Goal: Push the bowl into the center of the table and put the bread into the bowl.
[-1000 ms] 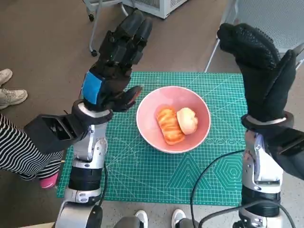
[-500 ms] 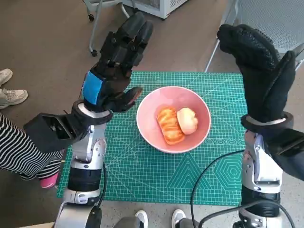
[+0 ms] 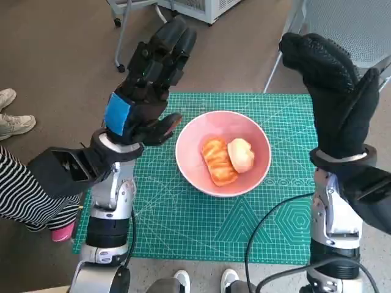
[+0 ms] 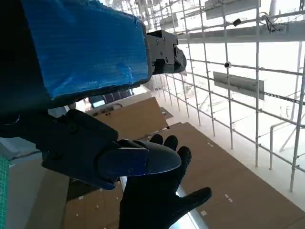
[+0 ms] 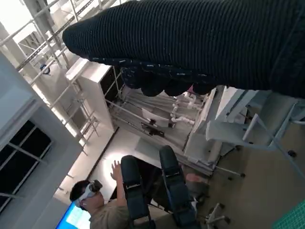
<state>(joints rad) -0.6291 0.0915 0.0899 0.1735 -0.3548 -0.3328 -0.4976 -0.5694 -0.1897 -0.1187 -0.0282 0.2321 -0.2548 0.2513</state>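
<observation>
Nothing moved since half a second ago. Head view: glazed orange bread point(image 3: 218, 160) beside pale bun inside smooth pink round bowl point(image 3: 223, 152) mid green gridded mat point(image 3: 183, 220); blue-taped left hand point(image 3: 146, 91) and knit-gloved right hand point(image 3: 333, 91) raised either side, fingers apart, empty. Left wrist: ceiling grid, brown panels, left hand's own blue tape plus right glove point(image 4: 157, 200). Right wrist: seated person wearing headset point(image 5: 95, 200), unseen elsewhere.

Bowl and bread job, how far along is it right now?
It looks finished. The pink bowl sits near the middle of the green mat, and two pieces of bread lie inside it. Nothing is in hand: the left hand and right hand are both raised above the table, holding nothing. No step appears left.
</observation>
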